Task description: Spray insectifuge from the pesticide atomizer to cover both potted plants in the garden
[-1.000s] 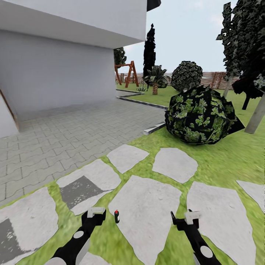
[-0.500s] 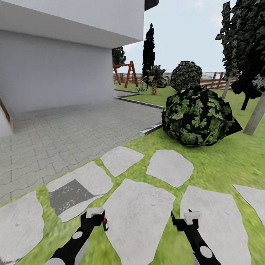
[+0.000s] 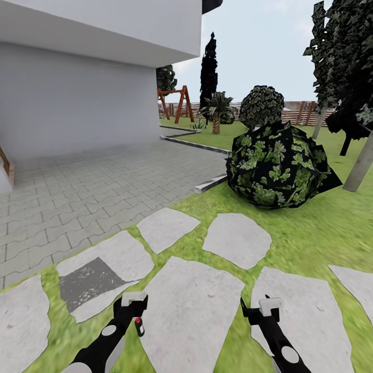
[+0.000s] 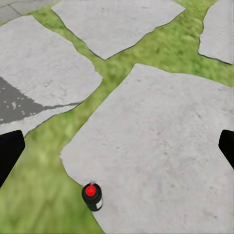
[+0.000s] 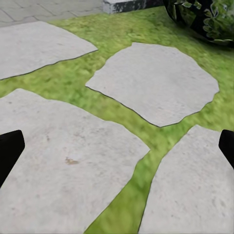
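Two tools, left [image 3: 139, 311] and right [image 3: 255, 306], both spread apart and empty, above one red-capped atomizer [image 4: 92, 196].

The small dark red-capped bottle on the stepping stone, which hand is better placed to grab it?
Left. The bottle stands right beside the left hand, at the edge of the big stone, low in the left wrist view. The right hand hangs over the next stone.

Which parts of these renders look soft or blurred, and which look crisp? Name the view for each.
Head view: the round bush is fairly crisp, the lawn smeared. Left wrist view: grass soft, the small red-topped object clear. Right wrist view: the stepping stones are sharp-edged, the grass blurry.
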